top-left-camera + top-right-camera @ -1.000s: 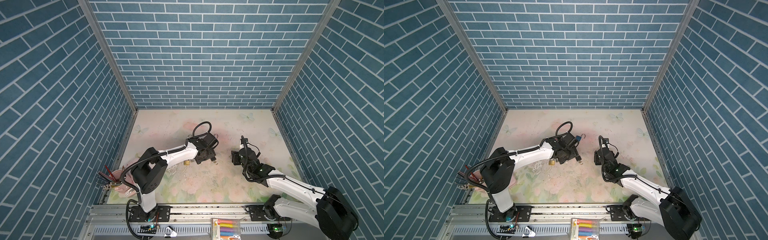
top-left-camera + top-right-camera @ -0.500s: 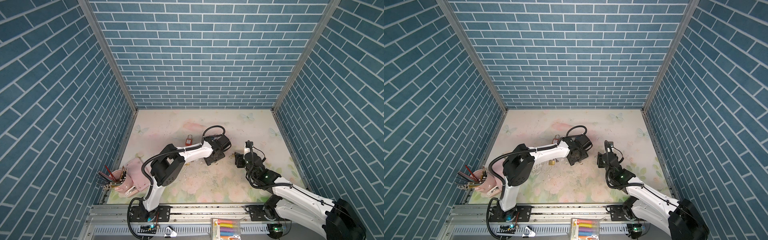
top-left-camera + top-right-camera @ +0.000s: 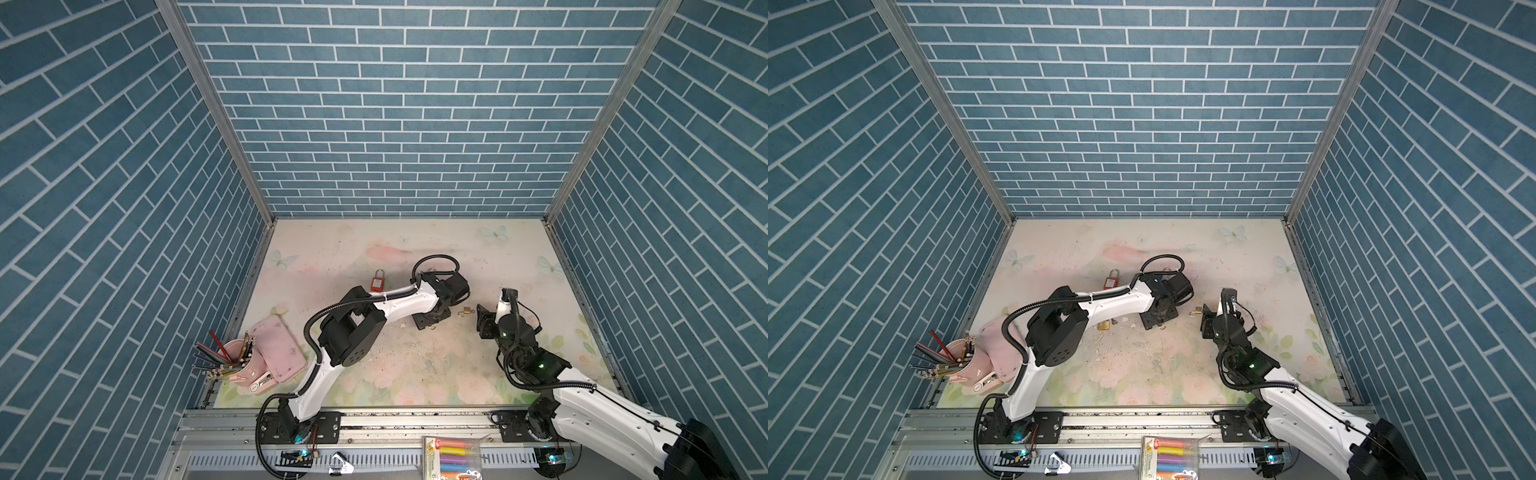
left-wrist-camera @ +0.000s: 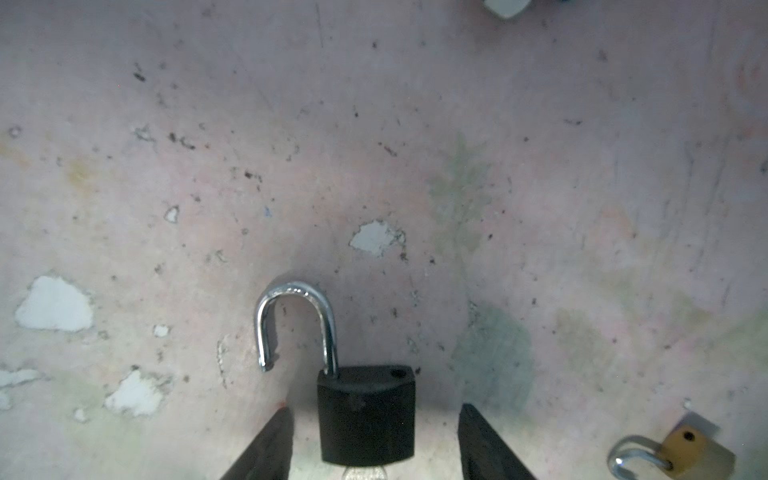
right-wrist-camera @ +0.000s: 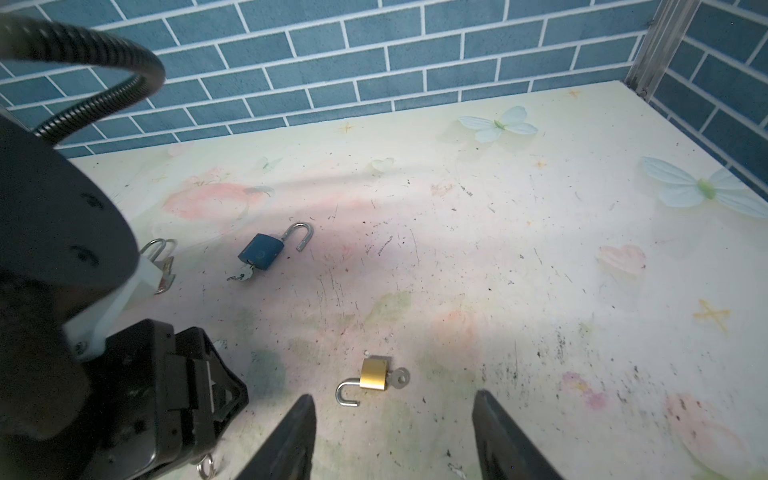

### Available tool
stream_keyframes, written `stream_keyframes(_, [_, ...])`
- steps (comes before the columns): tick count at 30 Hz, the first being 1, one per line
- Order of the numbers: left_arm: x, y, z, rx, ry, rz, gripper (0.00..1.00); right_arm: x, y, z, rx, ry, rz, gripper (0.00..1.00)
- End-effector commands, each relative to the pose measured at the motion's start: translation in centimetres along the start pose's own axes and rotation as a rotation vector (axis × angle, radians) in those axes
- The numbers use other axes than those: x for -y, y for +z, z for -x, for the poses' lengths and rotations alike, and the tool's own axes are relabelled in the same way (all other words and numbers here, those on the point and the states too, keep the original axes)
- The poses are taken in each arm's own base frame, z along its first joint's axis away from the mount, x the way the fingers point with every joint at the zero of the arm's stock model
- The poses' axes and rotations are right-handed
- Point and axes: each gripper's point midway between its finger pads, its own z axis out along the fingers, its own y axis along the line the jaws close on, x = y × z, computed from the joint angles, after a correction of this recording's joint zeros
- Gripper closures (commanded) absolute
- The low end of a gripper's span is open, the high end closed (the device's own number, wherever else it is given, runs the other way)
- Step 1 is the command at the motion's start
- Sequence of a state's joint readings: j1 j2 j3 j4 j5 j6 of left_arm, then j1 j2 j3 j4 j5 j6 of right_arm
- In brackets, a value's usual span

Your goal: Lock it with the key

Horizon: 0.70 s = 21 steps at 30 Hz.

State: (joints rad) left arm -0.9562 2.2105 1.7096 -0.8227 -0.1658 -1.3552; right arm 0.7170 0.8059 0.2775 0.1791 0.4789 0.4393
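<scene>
A black padlock (image 4: pixel 365 415) lies flat with its shackle (image 4: pixel 297 316) swung open and a silver key (image 4: pixel 364 473) in its base. My left gripper (image 4: pixel 376 409) is open and straddles the lock's body, with a gap on each side between it and the dark fingers (image 4: pixel 270 444). In both top views this gripper (image 3: pixel 432 320) (image 3: pixel 1158 320) points down at the mat and hides the lock. My right gripper (image 5: pixel 394 395) (image 3: pixel 484 322) is open and holds nothing. It hovers just short of a small brass padlock (image 5: pixel 374 374) (image 3: pixel 467 311) with an open shackle and a key.
A blue padlock (image 5: pixel 261 251) with a key lies farther back, and a red padlock (image 3: pixel 377 281) sits behind the left arm. Another brass padlock (image 3: pixel 1104 325) (image 4: pixel 685 457) lies beside the arm. A pink pencil case (image 3: pixel 274 349) and pencil cup (image 3: pixel 232 357) stand at front left.
My left arm has swung right towards the middle of the mat, uncovering the red padlock. The right gripper has drifted slightly right and nearer the front.
</scene>
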Motion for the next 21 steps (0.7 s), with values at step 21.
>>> stream_keyframes(21, [-2.5,3.4,-0.5,-0.028,0.040,0.174,0.48,0.1,-0.3,2.0,0.068,0.018,-0.012,0.40])
